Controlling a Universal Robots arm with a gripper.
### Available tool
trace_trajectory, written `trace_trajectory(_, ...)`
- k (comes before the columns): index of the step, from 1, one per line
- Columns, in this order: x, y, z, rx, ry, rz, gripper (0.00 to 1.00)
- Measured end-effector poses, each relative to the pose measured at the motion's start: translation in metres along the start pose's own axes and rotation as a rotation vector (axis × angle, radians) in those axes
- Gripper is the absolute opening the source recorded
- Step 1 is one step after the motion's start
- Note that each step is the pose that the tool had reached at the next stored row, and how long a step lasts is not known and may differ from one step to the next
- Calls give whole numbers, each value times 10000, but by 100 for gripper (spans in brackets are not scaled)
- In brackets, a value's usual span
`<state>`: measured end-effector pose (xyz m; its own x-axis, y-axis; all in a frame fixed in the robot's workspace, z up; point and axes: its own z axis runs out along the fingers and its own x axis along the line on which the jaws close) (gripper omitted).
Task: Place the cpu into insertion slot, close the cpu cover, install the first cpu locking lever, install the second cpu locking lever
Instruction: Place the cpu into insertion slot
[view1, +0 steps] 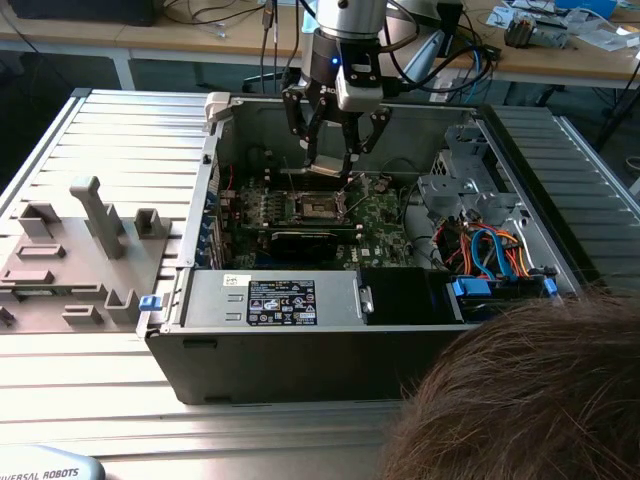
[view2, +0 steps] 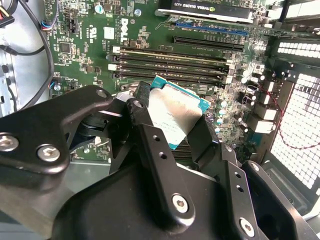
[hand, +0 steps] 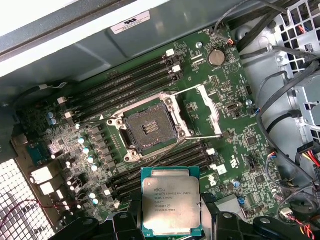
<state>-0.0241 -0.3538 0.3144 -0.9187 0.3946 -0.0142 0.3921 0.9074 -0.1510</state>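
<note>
I have the gripper (view1: 328, 170) closed on the cpu (hand: 171, 200), its fingers (view2: 155, 150) pinching two opposite edges, so the silver top faces the wrist cameras and the contact side points down at the motherboard (hand: 250, 150). The chip hangs above the memory slots, near the insertion slot (hand: 149, 128) but not over it. The slot sits bare and dark, with the cpu cover (hand: 210, 109) swung open just beside it, which leaves the way down clear. I judge nothing is seated yet inside the computer case (view1: 300, 340).
</note>
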Motion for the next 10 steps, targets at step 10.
trace_trajectory(10, 0, 0, 0, 17, 7, 91, 55)
